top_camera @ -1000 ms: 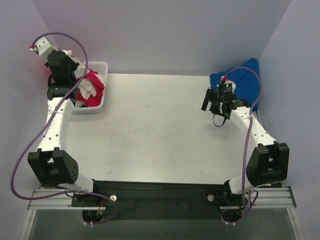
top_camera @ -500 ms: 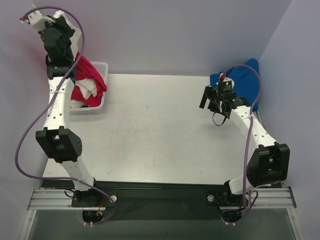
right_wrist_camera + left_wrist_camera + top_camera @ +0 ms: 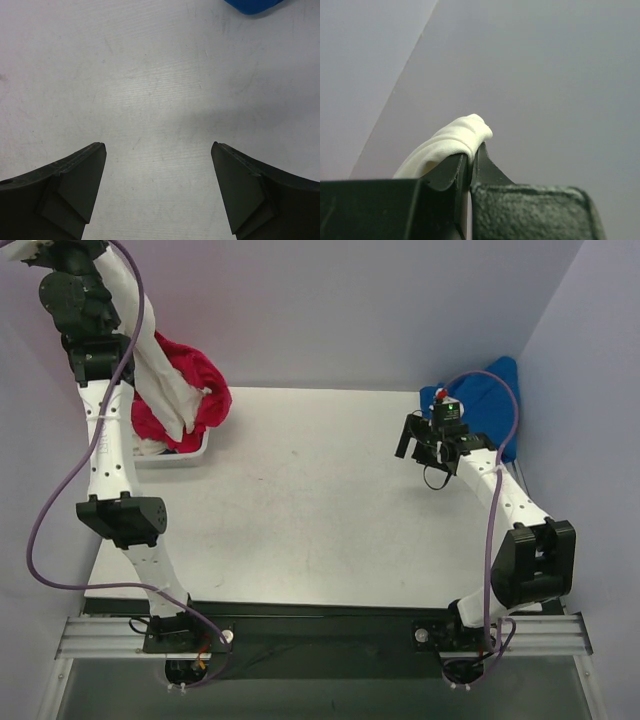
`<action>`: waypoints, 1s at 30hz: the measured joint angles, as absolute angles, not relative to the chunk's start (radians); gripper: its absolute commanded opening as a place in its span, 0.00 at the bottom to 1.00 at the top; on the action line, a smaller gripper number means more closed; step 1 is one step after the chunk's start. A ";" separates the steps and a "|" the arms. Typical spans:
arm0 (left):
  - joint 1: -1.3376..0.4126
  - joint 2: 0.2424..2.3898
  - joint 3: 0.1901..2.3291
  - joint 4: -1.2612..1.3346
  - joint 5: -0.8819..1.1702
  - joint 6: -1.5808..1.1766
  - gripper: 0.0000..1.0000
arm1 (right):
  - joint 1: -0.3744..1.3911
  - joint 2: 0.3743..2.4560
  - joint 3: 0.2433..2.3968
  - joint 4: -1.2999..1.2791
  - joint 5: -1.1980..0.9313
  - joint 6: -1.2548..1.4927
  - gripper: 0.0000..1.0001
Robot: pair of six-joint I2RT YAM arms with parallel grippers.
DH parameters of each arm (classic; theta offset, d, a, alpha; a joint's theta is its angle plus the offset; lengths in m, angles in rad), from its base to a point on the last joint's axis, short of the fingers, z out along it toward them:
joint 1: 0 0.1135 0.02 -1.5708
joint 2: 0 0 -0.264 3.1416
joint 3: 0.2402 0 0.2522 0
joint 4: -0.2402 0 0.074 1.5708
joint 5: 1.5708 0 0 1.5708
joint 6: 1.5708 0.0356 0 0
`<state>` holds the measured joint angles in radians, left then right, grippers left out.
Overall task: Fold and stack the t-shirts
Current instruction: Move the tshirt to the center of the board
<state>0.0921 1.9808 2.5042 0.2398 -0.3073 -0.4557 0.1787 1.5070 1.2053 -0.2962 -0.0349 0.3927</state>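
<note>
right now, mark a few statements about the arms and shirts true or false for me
1. The left gripper is shut on the white shirt. True.
2. The right gripper holds the blue shirt. False: it is open over the table, with nothing between its fingers.
3. The magenta shirt hangs raised above the basket, beside the white shirt. True.
4. The blue shirt lies in the basket. False: it lies at the table's far right corner.
</note>
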 measured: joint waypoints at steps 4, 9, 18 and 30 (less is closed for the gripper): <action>0.112 1.981 2.544 0.257 -0.320 -0.457 0.00 | 0.183 1.533 1.205 -0.296 -0.036 0.393 0.90; 0.142 1.981 2.596 0.301 -0.325 -0.491 0.00 | 0.192 1.547 1.205 -0.296 -0.044 0.394 0.90; 0.194 1.948 2.548 0.381 -0.201 -0.734 0.00 | 0.205 1.549 1.205 -0.296 -0.052 0.398 0.89; 0.154 1.886 2.468 0.598 0.044 -1.196 0.00 | 0.216 1.547 1.186 -0.291 -0.053 0.410 0.89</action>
<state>0.1543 1.8858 2.4676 0.5983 0.0444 -1.1965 0.2157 1.5467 1.1858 -0.2909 -0.0528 0.4103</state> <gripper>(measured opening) 0.069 0.890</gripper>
